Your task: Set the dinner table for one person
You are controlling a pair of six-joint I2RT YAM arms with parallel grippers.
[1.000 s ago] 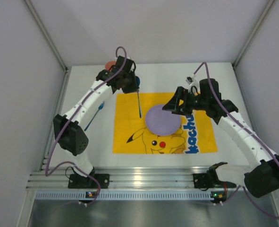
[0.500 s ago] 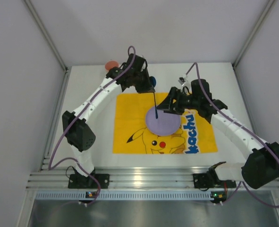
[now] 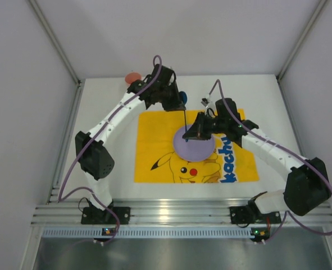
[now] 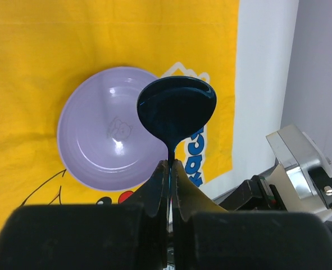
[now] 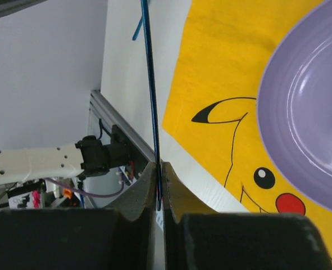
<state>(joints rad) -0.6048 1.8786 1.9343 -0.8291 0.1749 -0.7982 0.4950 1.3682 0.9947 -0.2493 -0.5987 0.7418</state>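
Note:
A dark blue spoon (image 4: 177, 107) is held in the air over the yellow Pikachu cloth (image 3: 154, 140), gripped by both arms. My left gripper (image 4: 169, 164) is shut on the neck just under the bowl. The thin handle (image 3: 185, 121) runs toward me to my right gripper (image 5: 159, 166), which is shut on its end. A lilac plate (image 3: 196, 147) lies on the cloth below the spoon, its middle bare. The cloth is spread on the white dinner table (image 3: 267, 95).
An orange-red round thing (image 3: 133, 76) sits at the table's back left corner. A light blue utensil (image 5: 137, 28) lies on the white surface left of the cloth. The ribbed aluminium rail (image 3: 171, 214) runs along the near edge. Grey walls enclose three sides.
The left arm carried the spoon rightward over the plate. The right gripper, open a second ago, moved left to the handle's end and shut on it.

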